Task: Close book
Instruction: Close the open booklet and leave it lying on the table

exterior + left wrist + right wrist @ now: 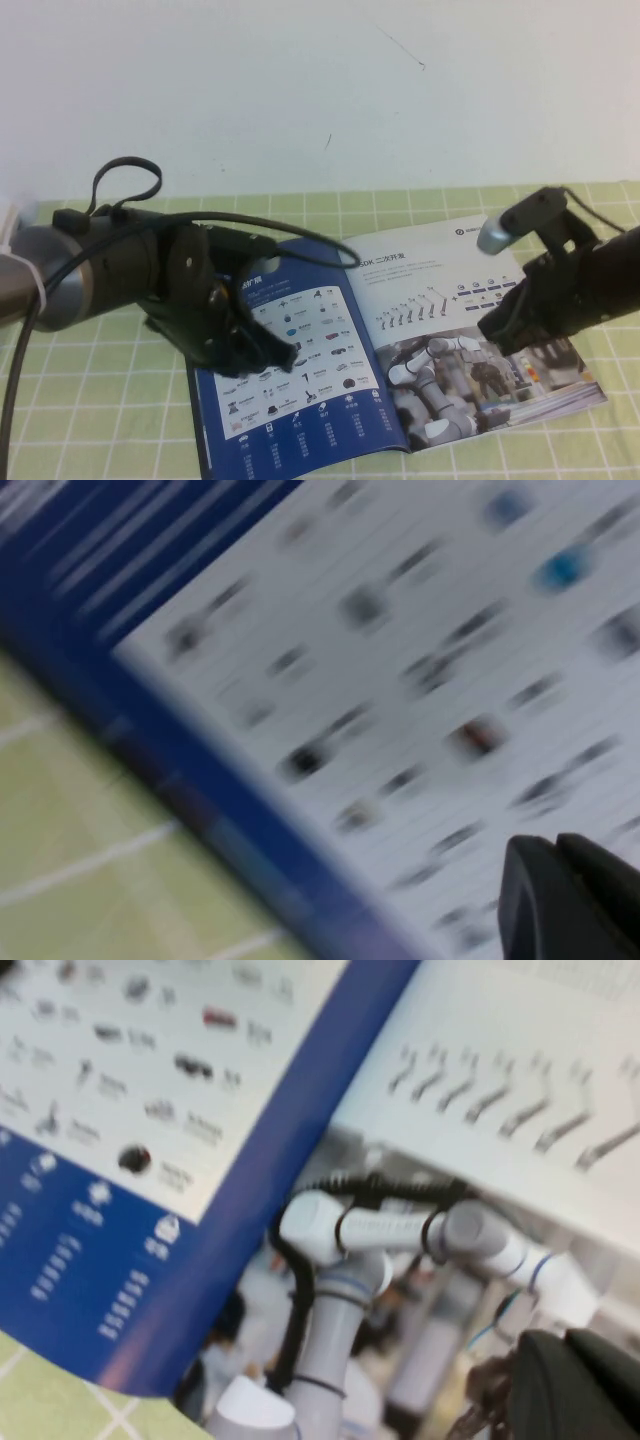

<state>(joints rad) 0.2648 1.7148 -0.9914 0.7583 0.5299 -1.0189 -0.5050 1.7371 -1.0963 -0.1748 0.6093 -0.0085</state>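
Book (pixel 420 290): lying open on the desk (pixel 100 400).
Left gripper (pixel 268 352): low over the blue left page; cannot tell its grip.
Right gripper (pixel 503 325): over the right page; cannot tell its grip.

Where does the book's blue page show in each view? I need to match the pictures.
High view: blue page sits lower centre, partly under the left claw; the right claw hovers over the facing page.
Left wrist view: it fills most of the picture.
Right wrist view: it borders the robot-arm photo.
Shared landmark: green checked cloth at the page's edge.
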